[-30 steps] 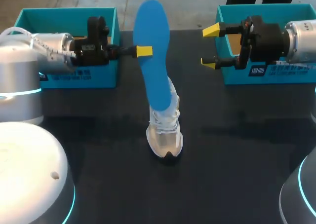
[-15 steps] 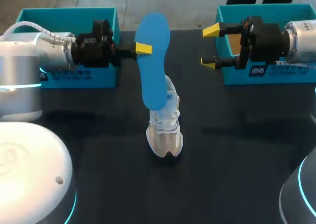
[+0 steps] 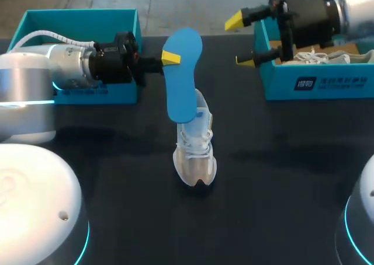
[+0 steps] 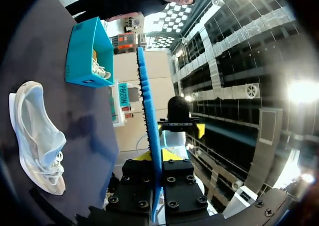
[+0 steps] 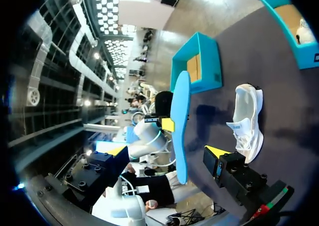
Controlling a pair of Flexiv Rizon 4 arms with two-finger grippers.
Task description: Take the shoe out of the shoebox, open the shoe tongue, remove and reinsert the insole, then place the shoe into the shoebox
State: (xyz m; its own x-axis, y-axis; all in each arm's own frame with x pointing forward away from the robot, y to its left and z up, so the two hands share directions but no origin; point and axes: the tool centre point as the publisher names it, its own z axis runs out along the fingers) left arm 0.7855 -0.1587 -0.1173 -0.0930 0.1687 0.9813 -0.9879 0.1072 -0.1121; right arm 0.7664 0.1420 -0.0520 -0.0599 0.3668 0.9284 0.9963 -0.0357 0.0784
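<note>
Two-fingered left tool (image 3: 172,58) clamps insole (image 3: 183,87); right tool (image 3: 240,40) gapes.

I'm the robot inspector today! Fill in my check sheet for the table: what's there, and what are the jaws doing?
Surface: black table, no spills seen.
Job's things: white shoe on the table; blue insole out of it, held in the air; left shoebox; right shoebox with a second white shoe inside.
Clutter: nothing seen.
Grippers: left jaws shut on the insole; right jaws open, empty, by the right shoebox.
Cables: white cable along the left arm.
Surroundings: nothing seen reaching over the table.
</note>
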